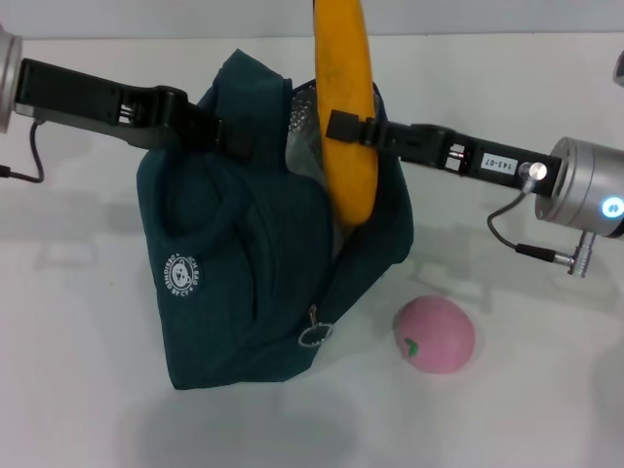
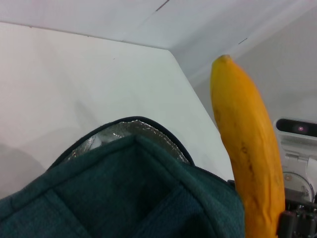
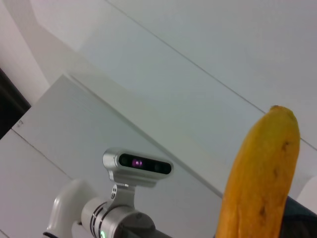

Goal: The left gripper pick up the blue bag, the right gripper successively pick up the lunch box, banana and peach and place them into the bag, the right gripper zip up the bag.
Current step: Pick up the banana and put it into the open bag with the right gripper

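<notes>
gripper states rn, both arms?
left gripper: closed on the blue bag, gripping its upper edge and holding it up.
right gripper: closed on the banana, upright, lower end in the bag's open top.

The blue bag (image 1: 244,283) was of matt, soft woven cloth, its thick padded handle looping across the front. Inside its open mouth, crinkled silver foil lining (image 2: 124,131) caught the light, and a thin metal ring zip-pull (image 1: 314,334) hung low on its side. A white printed logo (image 1: 181,275) sat flat on the fabric. Above the bag's mouth, the banana (image 1: 348,117) had a smooth, slightly waxy yellow-orange skin with faint brown specks. Beside the bag, the peach (image 1: 435,334) looked matt and smooth, like moulded plastic or foam. The right gripper (image 1: 341,130) was matt black with bolted joints, its arm brushed silver metal. The left gripper (image 1: 229,136) was the same matt black. The table (image 1: 78,390) was plain, smooth matt white.
</notes>
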You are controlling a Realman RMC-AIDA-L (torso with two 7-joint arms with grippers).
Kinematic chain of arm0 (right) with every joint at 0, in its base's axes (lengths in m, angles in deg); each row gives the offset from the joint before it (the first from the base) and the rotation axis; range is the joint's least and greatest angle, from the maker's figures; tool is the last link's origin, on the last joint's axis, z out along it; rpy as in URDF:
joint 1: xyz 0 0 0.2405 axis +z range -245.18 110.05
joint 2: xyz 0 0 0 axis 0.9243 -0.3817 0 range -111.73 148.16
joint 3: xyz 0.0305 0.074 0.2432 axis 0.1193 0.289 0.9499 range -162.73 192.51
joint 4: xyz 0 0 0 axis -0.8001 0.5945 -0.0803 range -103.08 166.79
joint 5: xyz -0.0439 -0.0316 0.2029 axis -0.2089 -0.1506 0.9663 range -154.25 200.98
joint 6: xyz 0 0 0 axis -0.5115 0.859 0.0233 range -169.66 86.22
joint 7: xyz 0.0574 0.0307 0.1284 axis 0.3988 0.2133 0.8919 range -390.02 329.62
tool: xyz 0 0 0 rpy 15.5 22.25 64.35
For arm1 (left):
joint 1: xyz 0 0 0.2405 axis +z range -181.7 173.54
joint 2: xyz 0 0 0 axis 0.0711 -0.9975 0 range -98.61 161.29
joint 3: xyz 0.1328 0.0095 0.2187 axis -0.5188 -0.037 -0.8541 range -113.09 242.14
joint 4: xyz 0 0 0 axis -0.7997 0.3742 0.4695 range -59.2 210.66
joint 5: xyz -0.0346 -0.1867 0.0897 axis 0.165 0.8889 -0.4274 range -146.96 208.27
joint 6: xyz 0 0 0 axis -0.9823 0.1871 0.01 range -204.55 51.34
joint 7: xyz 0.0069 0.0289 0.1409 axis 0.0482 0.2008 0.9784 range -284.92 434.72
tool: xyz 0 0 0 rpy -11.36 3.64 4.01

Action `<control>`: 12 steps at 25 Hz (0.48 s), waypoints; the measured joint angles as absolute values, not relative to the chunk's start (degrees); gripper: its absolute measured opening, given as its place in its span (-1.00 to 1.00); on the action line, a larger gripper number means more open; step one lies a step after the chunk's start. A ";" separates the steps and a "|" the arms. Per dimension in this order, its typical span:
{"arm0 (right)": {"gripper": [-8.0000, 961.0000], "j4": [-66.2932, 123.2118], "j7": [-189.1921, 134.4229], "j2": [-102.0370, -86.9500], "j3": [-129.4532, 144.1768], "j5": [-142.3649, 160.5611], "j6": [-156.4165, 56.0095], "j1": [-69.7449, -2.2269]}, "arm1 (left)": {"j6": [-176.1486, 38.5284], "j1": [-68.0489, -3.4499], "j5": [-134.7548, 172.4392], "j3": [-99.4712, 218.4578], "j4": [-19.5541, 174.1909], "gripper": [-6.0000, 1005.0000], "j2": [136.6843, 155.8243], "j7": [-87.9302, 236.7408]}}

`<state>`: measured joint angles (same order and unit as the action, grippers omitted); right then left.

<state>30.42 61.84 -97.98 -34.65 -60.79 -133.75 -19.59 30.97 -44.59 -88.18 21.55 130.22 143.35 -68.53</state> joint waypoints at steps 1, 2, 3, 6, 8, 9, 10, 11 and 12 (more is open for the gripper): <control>0.00 30.59 61.82 -97.97 -34.47 -60.56 -133.86 -19.45 | 30.97 -44.59 -88.18 21.54 130.22 -0.90 143.39 -68.51; 0.00 30.84 61.81 -97.98 -34.31 -60.32 -134.03 -19.22 | 30.97 -44.58 -88.18 21.54 130.22 -0.90 143.42 -68.49; 0.00 31.09 61.81 -97.97 -34.19 -59.98 -134.19 -18.91 | 30.97 -44.51 -88.18 21.55 130.22 -0.90 143.44 -68.47; 0.01 32.41 61.71 -97.97 -34.16 -59.27 -134.31 -18.11 | 30.97 -44.33 -88.18 21.55 130.22 -0.90 143.46 -68.32; 0.01 33.54 61.08 -97.97 -34.15 -59.07 -134.28 -17.55 | 30.97 -44.28 -88.18 21.52 130.22 -0.90 143.48 -68.19; 0.01 34.17 60.57 -97.97 -34.15 -59.07 -134.17 -17.24 | 30.97 -44.27 -88.18 21.51 130.22 -0.90 143.48 -68.15; 0.02 34.65 60.18 -97.97 -34.15 -59.07 -134.04 -17.04 | 30.97 -44.28 -88.18 21.49 130.22 -0.90 143.49 -68.11; 0.02 35.10 59.73 -97.97 -34.15 -59.10 -133.87 -16.83 | 30.97 -44.30 -88.18 21.48 130.22 -0.90 143.49 -68.09; 0.02 35.35 59.52 -97.97 -34.16 -59.16 -133.68 -16.73 | 30.97 -44.31 -88.18 21.48 130.22 -0.90 143.49 -68.09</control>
<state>35.35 59.52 -97.97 -34.16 -59.16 -133.68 -16.73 30.97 -44.31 -88.18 21.48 130.22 143.49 -68.09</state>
